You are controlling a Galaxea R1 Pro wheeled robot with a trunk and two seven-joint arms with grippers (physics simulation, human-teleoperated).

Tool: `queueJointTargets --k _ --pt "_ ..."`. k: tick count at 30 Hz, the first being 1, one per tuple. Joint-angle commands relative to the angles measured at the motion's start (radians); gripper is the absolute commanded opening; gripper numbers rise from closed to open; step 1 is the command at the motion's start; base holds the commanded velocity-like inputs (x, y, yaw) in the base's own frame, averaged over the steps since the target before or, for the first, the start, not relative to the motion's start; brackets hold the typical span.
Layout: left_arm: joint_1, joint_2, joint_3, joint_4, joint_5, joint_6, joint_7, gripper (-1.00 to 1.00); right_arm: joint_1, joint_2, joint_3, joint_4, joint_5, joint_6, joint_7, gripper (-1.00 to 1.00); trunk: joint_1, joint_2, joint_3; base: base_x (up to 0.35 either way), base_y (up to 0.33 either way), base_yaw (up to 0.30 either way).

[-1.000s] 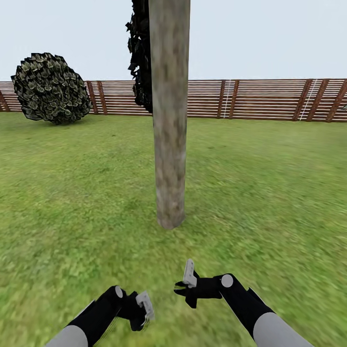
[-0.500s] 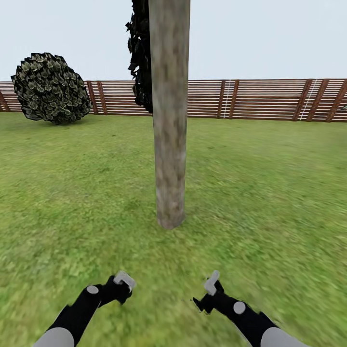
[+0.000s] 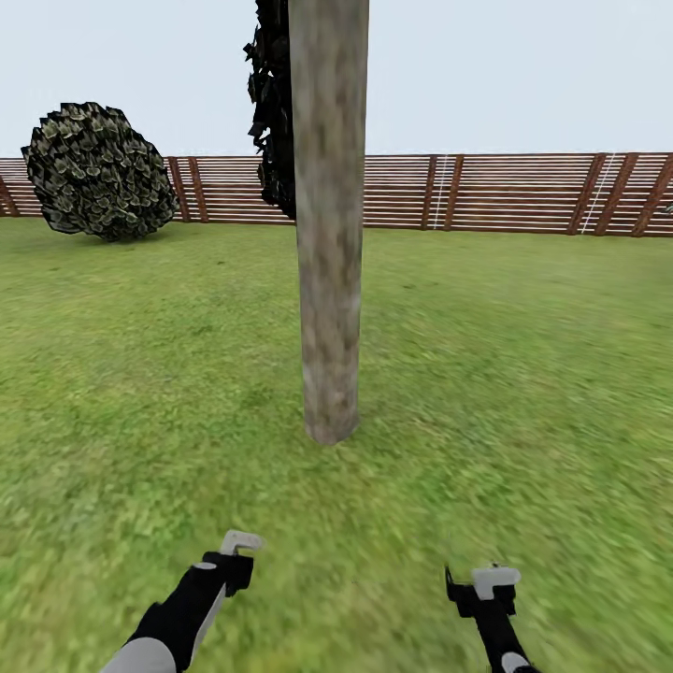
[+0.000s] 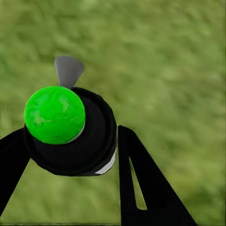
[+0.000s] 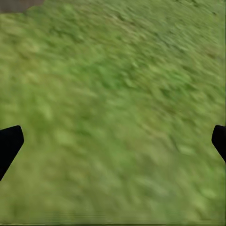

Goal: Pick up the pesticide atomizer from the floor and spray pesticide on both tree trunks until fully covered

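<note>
Swung both arms apart and low before the trunk (image 3: 329,234), left gripper (image 4: 70,136) pinching the atomizer (image 4: 61,122), right gripper (image 5: 113,141) spread — spraying seemingly paused.

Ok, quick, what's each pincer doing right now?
Left pincer: closed on the atomizer.
Right pincer: open, empty, over grass.

Tree trunk (image 3: 329,224) dead ahead, only obstacle nearby. Open lawn (image 3: 523,374) both sides of it; bush (image 3: 98,170), fence (image 3: 505,192) well back.
</note>
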Motion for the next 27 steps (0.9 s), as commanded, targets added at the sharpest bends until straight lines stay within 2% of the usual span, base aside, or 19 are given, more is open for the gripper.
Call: queueJointTargets --k 1,5,9,12,15,17,23,25,27 --pt "0.000 -0.003 0.000 -0.001 0.000 0.005 0.005 -1.00 0.006 0.000 0.001 0.000 0.000 -0.012 0.000 1.00 0.000 0.000 0.000 0.000 0.000 0.000" --pt "-0.002 -0.011 0.002 -0.004 0.010 0.023 0.022 -1.00 0.026 -0.001 -0.001 -0.001 -0.002 -0.056 -0.003 1.00 0.000 0.000 0.000 0.011 0.000 0.000" --pt "-0.006 -0.011 0.001 -0.005 0.089 0.028 0.024 -1.00 0.031 -0.001 -0.004 0.001 -0.025 -0.063 -0.005 1.00 0.000 0.000 0.000 0.244 0.000 -0.007" --pt "-0.008 -0.009 -0.001 -0.005 0.133 0.030 0.025 -1.00 0.033 -0.001 -0.004 0.001 -0.089 -0.064 -0.005 1.00 0.000 0.000 0.000 0.320 0.000 -0.164" --pt "-0.008 -0.007 -0.002 -0.005 0.145 0.037 0.025 -1.00 0.033 -0.001 -0.004 0.001 -0.160 -0.064 -0.005 1.00 0.000 0.000 0.000 0.334 0.000 -0.264" --pt "-0.009 -0.006 -0.002 -0.005 0.148 0.051 0.026 -1.00 0.034 -0.001 -0.003 0.002 -0.182 -0.063 -0.004 1.00 0.000 0.000 0.000 0.337 0.000 -0.289" --pt "-0.015 -0.012 -0.003 -0.027 0.149 0.070 0.025 -1.00 0.034 0.000 -0.002 0.003 -0.196 -0.063 -0.003 1.00 0.000 0.000 0.000 0.313 -0.078 -0.298" --pt "-0.023 -0.014 -0.006 -0.069 0.148 0.120 0.025 -1.00 0.035 0.000 -0.002 0.003 -0.197 -0.063 -0.002 1.00 0.000 0.000 0.000 0.289 -0.136 -0.293" --pt "-0.040 -0.015 -0.008 -0.119 0.148 0.207 0.026 -1.00 0.035 0.000 -0.001 0.003 -0.197 -0.063 -0.002 1.00 0.000 0.000 0.000 0.200 -0.070 -0.144"
